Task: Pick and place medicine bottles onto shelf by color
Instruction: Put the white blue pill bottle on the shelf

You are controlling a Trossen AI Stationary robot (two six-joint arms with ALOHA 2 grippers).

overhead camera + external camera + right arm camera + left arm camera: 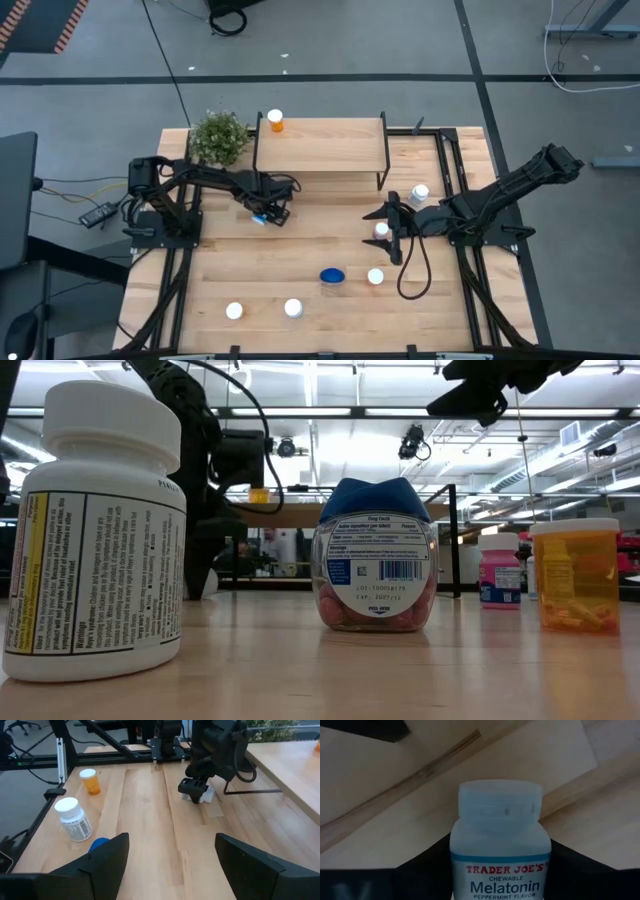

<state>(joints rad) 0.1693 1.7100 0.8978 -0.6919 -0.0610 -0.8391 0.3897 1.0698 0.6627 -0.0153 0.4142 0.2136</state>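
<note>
My left gripper [268,212] is low over the table in front of the shelf [320,148] and is shut on a bluish-white, white-capped medicine bottle [500,840]. It also shows in the right wrist view [196,790]. My right gripper [386,216] is open and empty, hovering over the table's right half beside a white-capped pink bottle [381,231]. An orange bottle [275,121] stands on the shelf's far left corner. Other bottles stand on the table: a blue-lidded one [332,276], an orange one [375,276], and white-capped ones [293,308] [234,311] [420,191]. My left gripper pinches the bottle's labelled body [460,865] between its two fingers [420,872], one on each side. The bottle's cap [500,802] points away from the wrist, past the fingertips. The right wrist view shows the bottle [205,796] low at the tabletop; whether it is clear, I cannot tell.
A green potted plant [220,138] stands at the shelf's left end. The shelf's black legs [382,160] stand near the left gripper's reach. Bare tabletop lies between the two grippers [330,225].
</note>
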